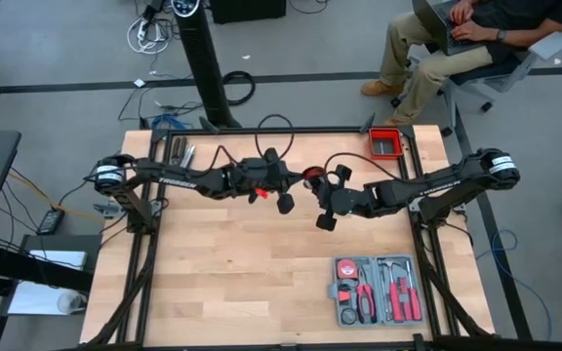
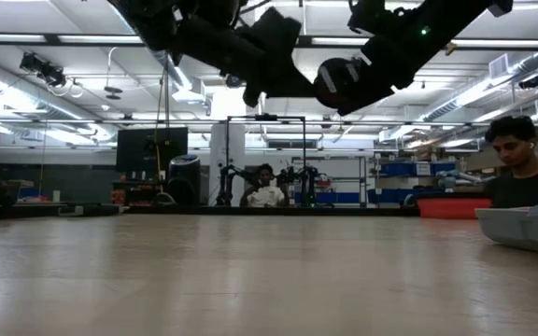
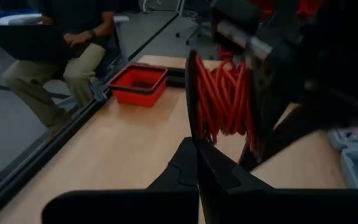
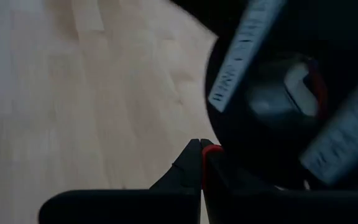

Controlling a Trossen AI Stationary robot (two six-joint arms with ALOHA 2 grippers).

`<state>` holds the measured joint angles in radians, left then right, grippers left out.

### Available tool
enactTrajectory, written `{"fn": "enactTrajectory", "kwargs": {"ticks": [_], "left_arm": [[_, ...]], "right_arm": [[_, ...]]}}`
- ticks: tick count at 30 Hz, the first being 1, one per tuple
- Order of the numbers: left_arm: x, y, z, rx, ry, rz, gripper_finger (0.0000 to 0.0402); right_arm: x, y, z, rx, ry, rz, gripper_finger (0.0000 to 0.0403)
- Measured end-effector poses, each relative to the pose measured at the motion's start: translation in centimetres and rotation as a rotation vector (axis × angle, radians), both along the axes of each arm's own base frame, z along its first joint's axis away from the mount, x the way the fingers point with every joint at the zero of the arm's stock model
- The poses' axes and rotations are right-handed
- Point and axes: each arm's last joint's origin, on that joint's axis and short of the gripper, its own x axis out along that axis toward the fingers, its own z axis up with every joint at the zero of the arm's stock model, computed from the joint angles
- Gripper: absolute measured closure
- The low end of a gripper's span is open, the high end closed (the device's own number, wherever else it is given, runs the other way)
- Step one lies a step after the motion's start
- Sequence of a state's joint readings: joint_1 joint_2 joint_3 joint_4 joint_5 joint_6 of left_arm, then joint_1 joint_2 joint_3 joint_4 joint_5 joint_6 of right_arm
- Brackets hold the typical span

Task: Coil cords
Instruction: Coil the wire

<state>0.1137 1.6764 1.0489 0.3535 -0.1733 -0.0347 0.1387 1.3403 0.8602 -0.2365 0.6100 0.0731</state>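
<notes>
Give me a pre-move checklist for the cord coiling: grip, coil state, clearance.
1. Left gripper jaws shut on the red cord: ok; the strand runs up out of the closed tips.
2. Right gripper jaws shut on the cord: ok; red shows between the tips.
3. Coil formed: ok; the left wrist view shows several red loops bundled together.
4. Arm-to-arm clearance: not ok; both grippers meet mid-table, very close.
5. Cord clear of the table: ok; the low view shows no cord lying on it.
6. Loose tail length: cannot tell.
7. Grey tool case and red bin away from the grippers: ok.
</notes>
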Motion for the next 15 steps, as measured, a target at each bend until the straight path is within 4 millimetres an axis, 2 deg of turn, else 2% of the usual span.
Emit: {"fn": "enactTrajectory", "kwargs": {"ticks": [6,15], "left_arm": [[-1.1,-0.1,-2.3,-0.062,-0.051,0.026,0.0402],[-1.2,0.0,-2.2,-0.062,-0.095,0.044,0.0402]], "right_arm": [[-0.3,0.4,-1.2,0.028,-0.02,0.013,0.0397],[-0.1,0.6,-1.2,0.052,-0.054,0.061,0.0327]]}}
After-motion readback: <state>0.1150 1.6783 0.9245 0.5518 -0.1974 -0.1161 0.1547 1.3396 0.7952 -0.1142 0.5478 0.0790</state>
